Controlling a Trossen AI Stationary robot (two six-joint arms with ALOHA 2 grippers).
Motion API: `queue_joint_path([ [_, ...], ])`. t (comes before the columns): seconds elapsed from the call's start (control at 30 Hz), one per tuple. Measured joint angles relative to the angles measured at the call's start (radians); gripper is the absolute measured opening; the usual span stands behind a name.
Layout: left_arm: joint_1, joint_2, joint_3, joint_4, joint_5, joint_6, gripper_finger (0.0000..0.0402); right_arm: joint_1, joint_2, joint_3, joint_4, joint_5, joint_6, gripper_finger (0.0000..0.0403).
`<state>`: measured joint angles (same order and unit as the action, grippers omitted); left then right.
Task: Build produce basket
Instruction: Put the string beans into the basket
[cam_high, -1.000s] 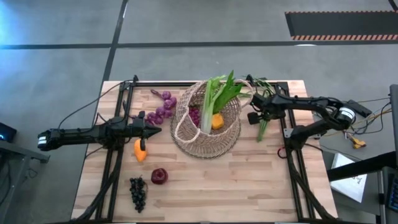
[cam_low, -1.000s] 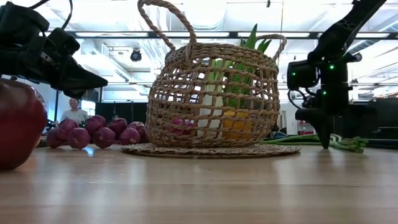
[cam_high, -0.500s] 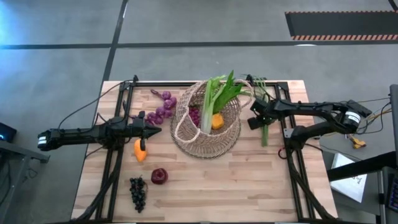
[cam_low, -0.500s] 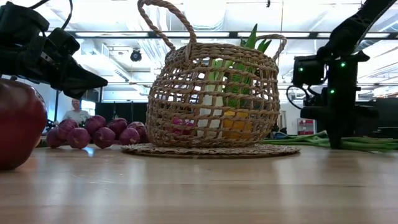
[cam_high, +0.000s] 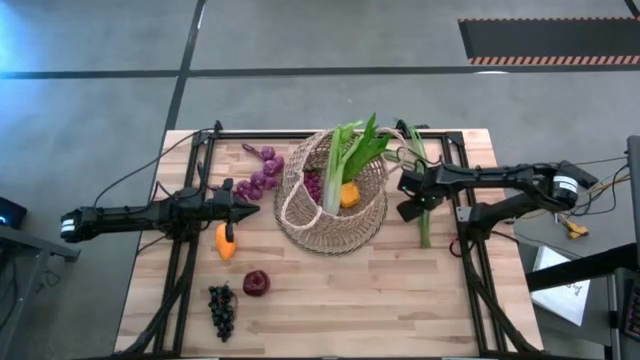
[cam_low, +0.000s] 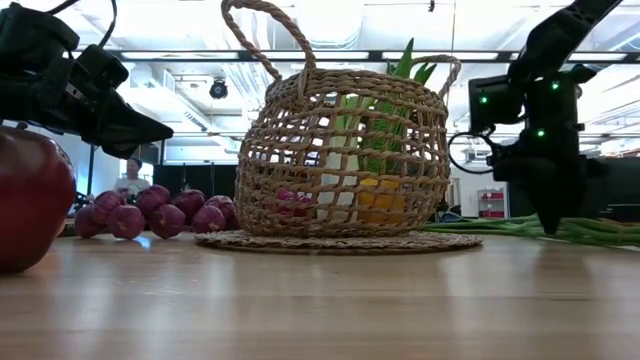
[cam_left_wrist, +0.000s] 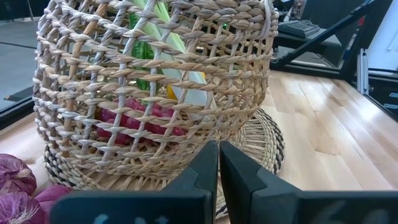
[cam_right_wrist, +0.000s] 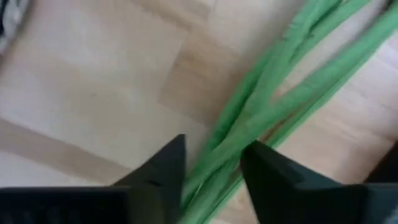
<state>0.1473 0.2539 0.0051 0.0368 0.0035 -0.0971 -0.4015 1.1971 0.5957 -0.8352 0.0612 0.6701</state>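
The wicker basket (cam_high: 335, 200) stands mid-table on its round base. It holds a leek (cam_high: 345, 160), an orange fruit (cam_high: 349, 195) and purple grapes (cam_high: 313, 186). A bundle of green scallions (cam_high: 424, 222) lies on the table to the basket's right. My right gripper (cam_high: 413, 198) points down over them, partly open around the stalks. My left gripper (cam_high: 252, 208) hangs shut and empty to the left of the basket, facing its wall (cam_left_wrist: 155, 93). My right gripper has the scallions' green stalks (cam_right_wrist: 249, 118) between its two fingers, about midway along the bundle. The fingers (cam_right_wrist: 168, 168) come from above, pointing down, and lie across the stalks. The bundle (cam_low: 590, 230) lies along the table on both sides of the fingers.
Left of the basket lie a string of red onions (cam_high: 260, 175), an orange fruit (cam_high: 227, 243), a dark red apple (cam_high: 256, 283) and dark grapes (cam_high: 222, 308). Black frame rails (cam_high: 470, 250) run along both table sides. A person (cam_low: 130, 180) stands far behind the table.
My right gripper has gone toward the table's near edge and rolled a little at the wrist. The scallion bundle has slid along the table toward the near edge with it and still lies flat.
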Motion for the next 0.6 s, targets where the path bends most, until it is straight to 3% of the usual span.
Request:
queue_joint_path([
  [0.3,0.0,0.001,0.0,0.0,0.0,0.0,0.0,-0.018,-0.023,-0.001,-0.029,0.096,0.071,0.0295],
  [0.47,0.0,0.0,0.0,0.0,0.0,0.0,0.0,-0.054,0.012,-0.032,-0.013,0.134,0.126,0.0334],
  [0.6,0.0,0.0,0.0,0.0,0.0,0.0,0.0,-0.077,0.036,-0.054,0.038,0.13,0.133,0.0341],
])
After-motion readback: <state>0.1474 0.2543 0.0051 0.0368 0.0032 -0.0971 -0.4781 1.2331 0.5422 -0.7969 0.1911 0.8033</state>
